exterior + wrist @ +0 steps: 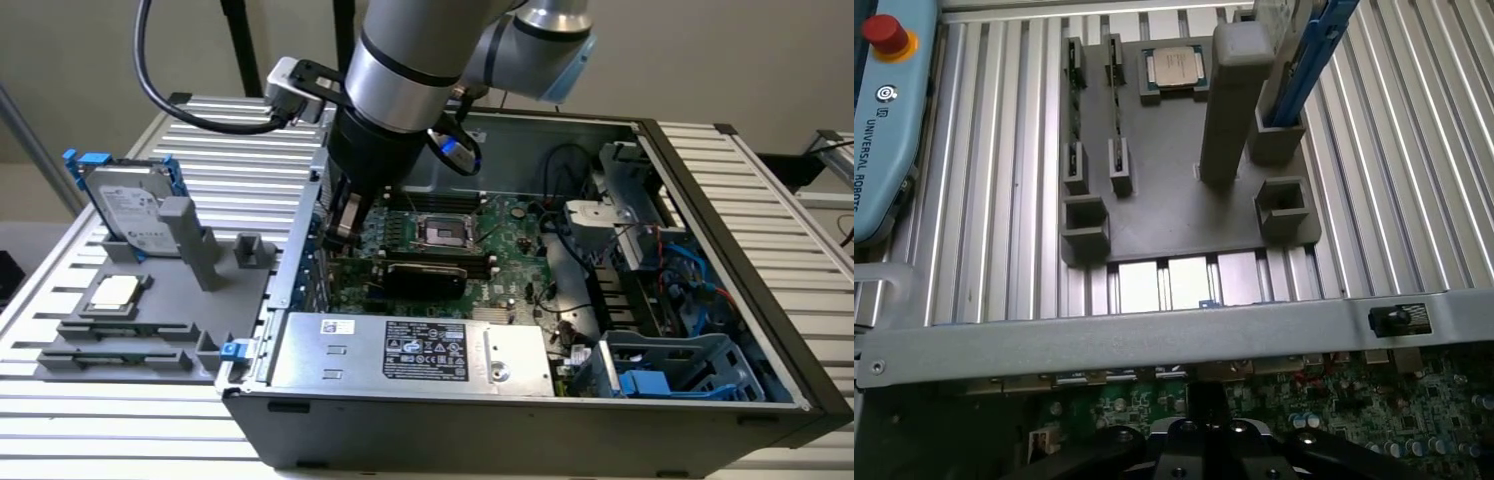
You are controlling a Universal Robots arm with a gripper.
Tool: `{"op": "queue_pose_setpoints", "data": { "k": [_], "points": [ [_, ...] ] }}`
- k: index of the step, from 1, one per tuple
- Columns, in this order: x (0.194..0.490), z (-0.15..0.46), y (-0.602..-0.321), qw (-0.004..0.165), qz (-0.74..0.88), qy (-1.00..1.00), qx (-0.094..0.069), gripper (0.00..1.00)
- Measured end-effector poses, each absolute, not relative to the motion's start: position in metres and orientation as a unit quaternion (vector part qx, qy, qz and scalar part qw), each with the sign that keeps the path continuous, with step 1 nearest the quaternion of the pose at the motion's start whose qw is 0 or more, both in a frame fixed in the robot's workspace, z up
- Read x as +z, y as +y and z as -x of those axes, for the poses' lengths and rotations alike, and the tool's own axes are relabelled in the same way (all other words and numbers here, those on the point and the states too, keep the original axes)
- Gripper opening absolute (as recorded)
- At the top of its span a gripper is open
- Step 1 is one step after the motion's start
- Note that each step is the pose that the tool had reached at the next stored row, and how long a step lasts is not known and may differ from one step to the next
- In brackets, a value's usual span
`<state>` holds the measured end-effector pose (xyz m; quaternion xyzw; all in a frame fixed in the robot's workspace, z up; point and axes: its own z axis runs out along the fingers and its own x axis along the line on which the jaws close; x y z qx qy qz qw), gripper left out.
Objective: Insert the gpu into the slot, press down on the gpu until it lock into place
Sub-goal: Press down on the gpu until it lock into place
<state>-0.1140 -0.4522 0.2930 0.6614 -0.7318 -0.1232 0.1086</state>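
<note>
The arm reaches down into the open computer case [694,400], its gripper [342,228] low over the motherboard [514,235] near the case wall on the exterior view's left. The jaws are closed all the way; nothing is pinched between them. The gpu [416,278] lies seated across the board just beside the gripper, toward the silver power supply [414,350]: a thin, flat, black rectangular card with a dark matte face, its long edge running parallel to the power supply. The slot under it is hidden by the card. In the wrist view the gripper [1206,440] hangs over green circuit board just inside the case's metal edge [1154,335]. Outside the case, a grey fixture tray [1184,215] holds 1 processor chip [1174,68] and a hard drive [127,205].
</note>
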Motion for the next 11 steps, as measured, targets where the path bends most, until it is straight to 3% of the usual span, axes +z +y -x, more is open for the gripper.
{"op": "queue_pose_setpoints", "data": {
  "k": [11],
  "points": [
    [0.293,0.1143,-0.444,0.109,-0.661,-0.732,-0.123,0.11]
  ]
}}
